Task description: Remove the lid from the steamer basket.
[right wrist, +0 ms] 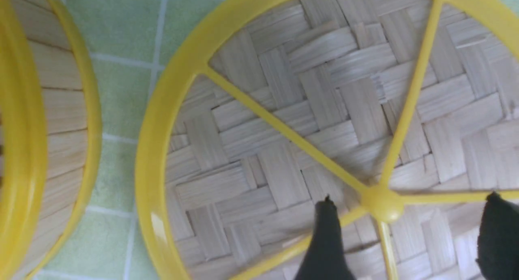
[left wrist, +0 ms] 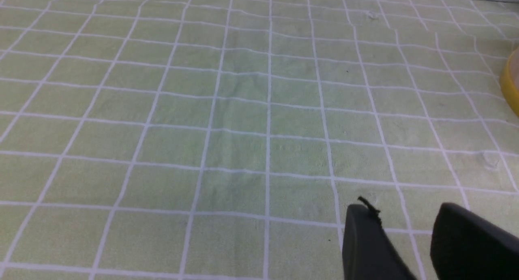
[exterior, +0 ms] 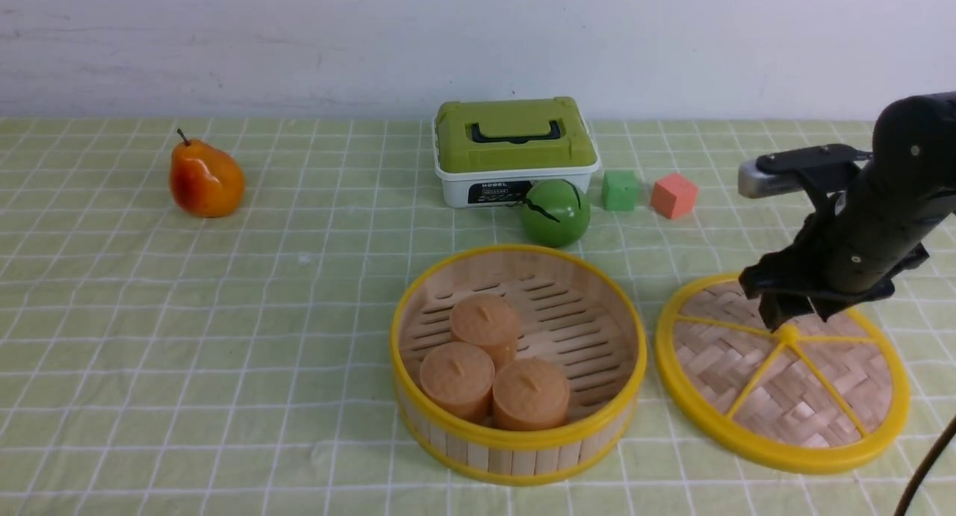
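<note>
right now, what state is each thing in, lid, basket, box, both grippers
lid: off the basket, lying flat on the table, knob up
steamer basket: uncovered, three brown buns inside
white box: closed, green lid on, handle folded down
right gripper: open, over the lid's knob
left gripper: open, nothing between its fingertips

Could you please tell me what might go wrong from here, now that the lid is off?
The right gripper stands open around the lid's knob, so a sideways withdrawal might drag the lid. The lid lies close beside the steamer basket, so such a drag could bump it and perhaps jostle the three buns.
</note>
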Motion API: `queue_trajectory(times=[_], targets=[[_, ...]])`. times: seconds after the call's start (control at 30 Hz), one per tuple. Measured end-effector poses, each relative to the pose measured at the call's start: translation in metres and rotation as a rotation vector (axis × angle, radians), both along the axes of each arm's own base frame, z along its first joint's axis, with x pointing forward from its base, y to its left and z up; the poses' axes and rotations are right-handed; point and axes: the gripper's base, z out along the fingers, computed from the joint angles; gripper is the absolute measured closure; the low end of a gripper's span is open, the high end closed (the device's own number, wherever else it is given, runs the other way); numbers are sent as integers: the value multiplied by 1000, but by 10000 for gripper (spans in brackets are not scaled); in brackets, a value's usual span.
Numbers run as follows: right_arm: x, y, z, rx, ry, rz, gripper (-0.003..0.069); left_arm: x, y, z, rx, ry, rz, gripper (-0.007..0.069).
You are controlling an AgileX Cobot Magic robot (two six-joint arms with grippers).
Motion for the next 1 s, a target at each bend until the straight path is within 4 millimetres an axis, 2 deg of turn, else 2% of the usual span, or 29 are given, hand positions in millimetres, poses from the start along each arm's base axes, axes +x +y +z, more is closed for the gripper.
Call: queue_trajectory(times=[0.07,0.1,0.13,0.2,0.27,0.37,0.6,0.77,0.87,1.0], targets=[[-10,0,23,10,-41,11,193,0,0,0,0,0,0,386],[-12,0,26,12,-46,13,192,0,0,0,0,0,0,386],[-29,-1,60,31,-126,36,199,0,0,0,0,0,0,386],[-44,-1,82,49,-188,59,216,0,0,0,0,0,0,386],[-69,-1,107,72,-270,85,259,0,0,0,0,0,0,386],[-108,-4,124,85,-353,115,361,0,0,0,0,0,0,386],[-201,-15,116,108,-482,118,649,0,0,0,0,0,0,386],[-252,-20,111,130,-591,119,683,0,0,0,0,0,0,386],[-267,-22,108,137,-642,118,684,0,0,0,0,0,0,386],[-276,-23,105,141,-663,118,684,0,0,0,0,0,0,386]])
